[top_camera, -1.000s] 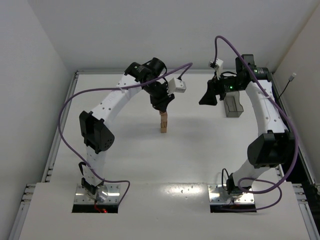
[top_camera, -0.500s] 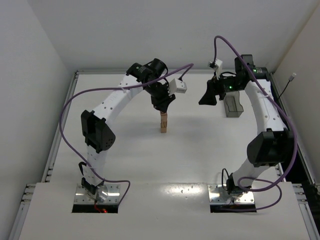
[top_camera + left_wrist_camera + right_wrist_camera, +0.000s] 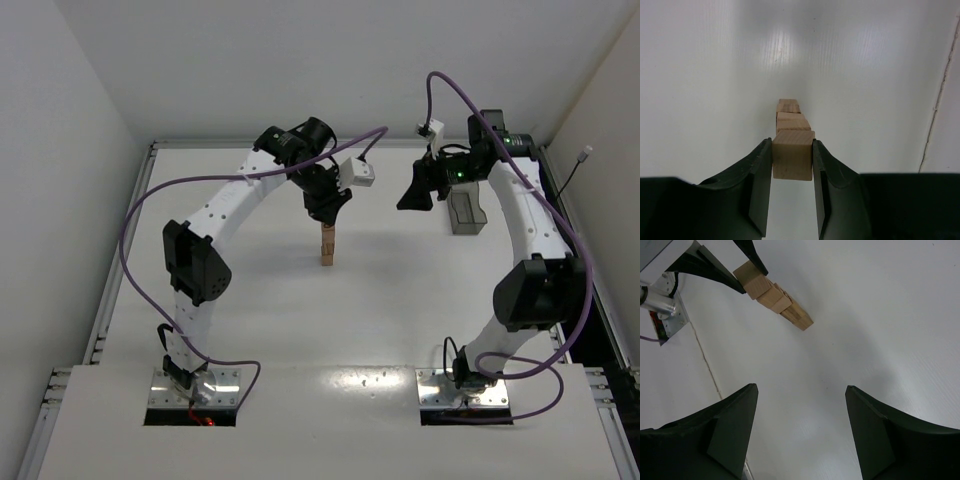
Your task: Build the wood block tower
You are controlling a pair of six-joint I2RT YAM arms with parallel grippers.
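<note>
Wood cube (image 3: pixel 792 161) clamped between fingers of left pincer (image 3: pixel 325 212), jaws closed tight on its side faces. I read it as top piece of tower (image 3: pixel 327 248). Rest of column stands straight below that pincer on counter (image 3: pixel 400 300), lower cubes (image 3: pixel 785 306) slightly twisted. Right pincer (image 3: pixel 800 388) holds nothing, jaws spread wide, tower well ahead of it. Grey box (image 3: pixel 466 212) just beside right pincer.
</note>
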